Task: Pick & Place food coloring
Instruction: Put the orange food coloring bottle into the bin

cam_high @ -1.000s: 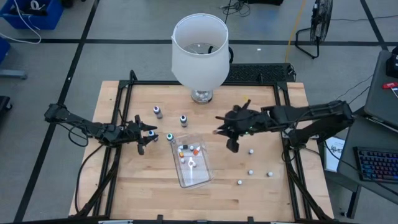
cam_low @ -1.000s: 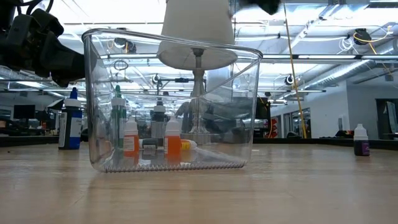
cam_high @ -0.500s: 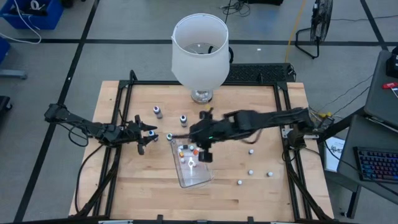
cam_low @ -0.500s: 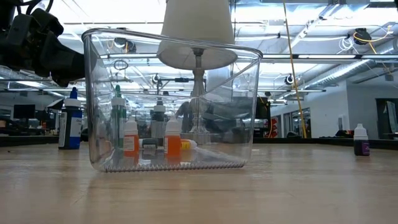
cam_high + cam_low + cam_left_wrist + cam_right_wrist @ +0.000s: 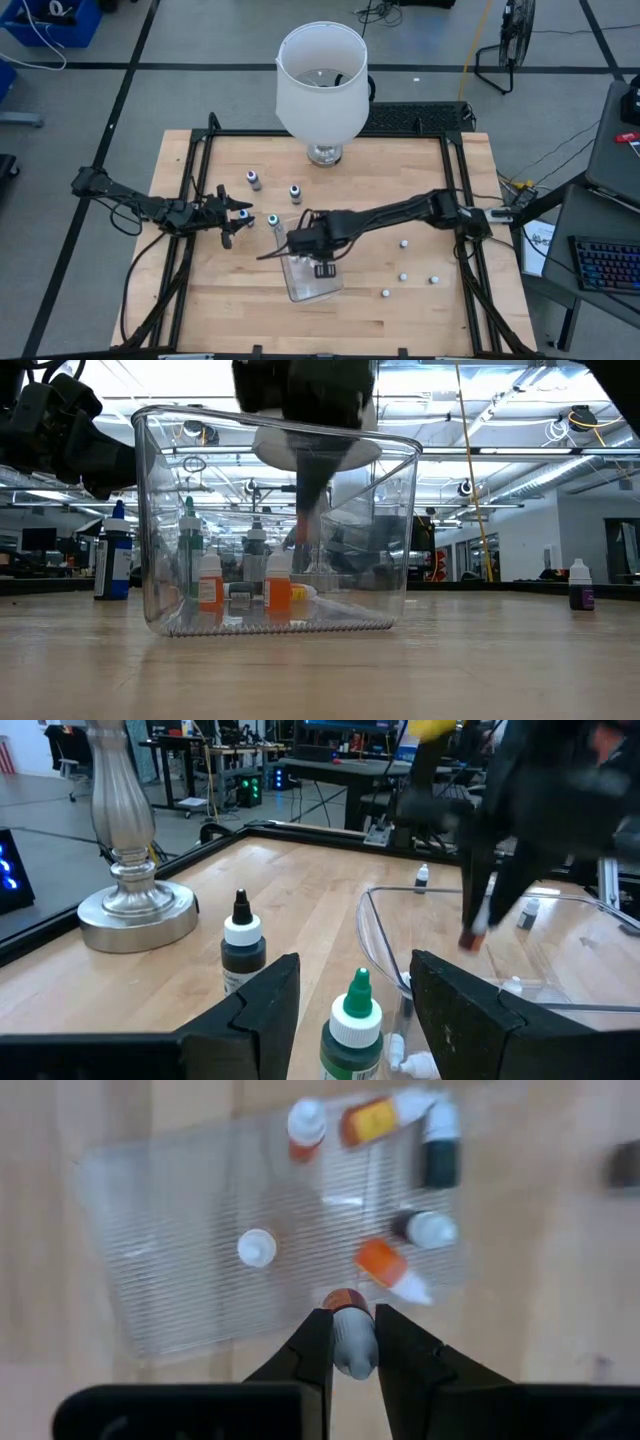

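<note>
Right gripper (image 5: 345, 1342) gripping bottle (image 5: 349, 1330) above tray (image 5: 150, 1240)

Fifteen dropper bottles (image 5: 254, 178), one clear tray (image 5: 299, 291), one lamp (image 5: 320, 70).

food coloring bottles (image 5: 400, 1270): several lying/standing inside tray | red bottle (image 5: 346, 1320): hanging cap-up, pinched over tray | others (image 5: 254, 179): standing scattered on table

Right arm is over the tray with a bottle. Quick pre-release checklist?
1. Right gripper shut on the red bottle: ok.
2. Gripper above the clear tray, not outside it: ok.
3. Spot straight below free of the bottles already in the tray: cannot tell.
4. Tray upright on the table: ok.
5. Left gripper clear of the tray, beside the green-capped bottle: ok.
</note>
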### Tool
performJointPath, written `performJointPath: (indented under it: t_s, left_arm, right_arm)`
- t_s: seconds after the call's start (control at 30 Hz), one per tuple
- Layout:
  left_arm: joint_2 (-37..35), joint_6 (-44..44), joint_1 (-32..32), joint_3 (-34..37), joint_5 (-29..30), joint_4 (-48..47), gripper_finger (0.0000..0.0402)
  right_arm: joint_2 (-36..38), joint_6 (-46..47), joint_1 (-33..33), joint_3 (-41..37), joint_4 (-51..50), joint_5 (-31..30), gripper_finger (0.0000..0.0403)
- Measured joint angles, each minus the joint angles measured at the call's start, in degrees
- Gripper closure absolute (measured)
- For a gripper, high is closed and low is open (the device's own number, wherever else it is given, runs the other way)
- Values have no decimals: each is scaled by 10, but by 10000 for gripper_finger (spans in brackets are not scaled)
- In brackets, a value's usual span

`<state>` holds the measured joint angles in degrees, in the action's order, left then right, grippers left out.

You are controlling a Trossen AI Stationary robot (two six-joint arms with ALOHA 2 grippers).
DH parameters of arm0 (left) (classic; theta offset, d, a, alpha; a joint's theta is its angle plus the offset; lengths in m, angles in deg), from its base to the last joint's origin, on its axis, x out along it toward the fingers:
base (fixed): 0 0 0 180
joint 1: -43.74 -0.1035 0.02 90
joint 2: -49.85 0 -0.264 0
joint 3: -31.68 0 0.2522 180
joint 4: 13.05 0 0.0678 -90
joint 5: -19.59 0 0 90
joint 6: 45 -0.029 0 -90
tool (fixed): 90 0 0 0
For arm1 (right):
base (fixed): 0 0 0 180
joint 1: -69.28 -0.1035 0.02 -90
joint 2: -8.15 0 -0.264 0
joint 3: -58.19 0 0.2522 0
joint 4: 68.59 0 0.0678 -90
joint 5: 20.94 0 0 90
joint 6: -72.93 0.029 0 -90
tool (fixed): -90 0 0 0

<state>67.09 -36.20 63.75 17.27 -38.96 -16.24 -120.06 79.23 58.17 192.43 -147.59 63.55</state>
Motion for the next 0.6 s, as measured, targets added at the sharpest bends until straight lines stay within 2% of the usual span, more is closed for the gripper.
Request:
performJointPath:
  t_s: [0.1,0.6]
  left_arm:
    - [0,0,0,0,0,0,210]
    - [0,0,0,0,0,0,210]
  right_arm:
    - [-20,-4,2,-10,7,28,359]
    - [-27,-27,18,-76,76,42,358]
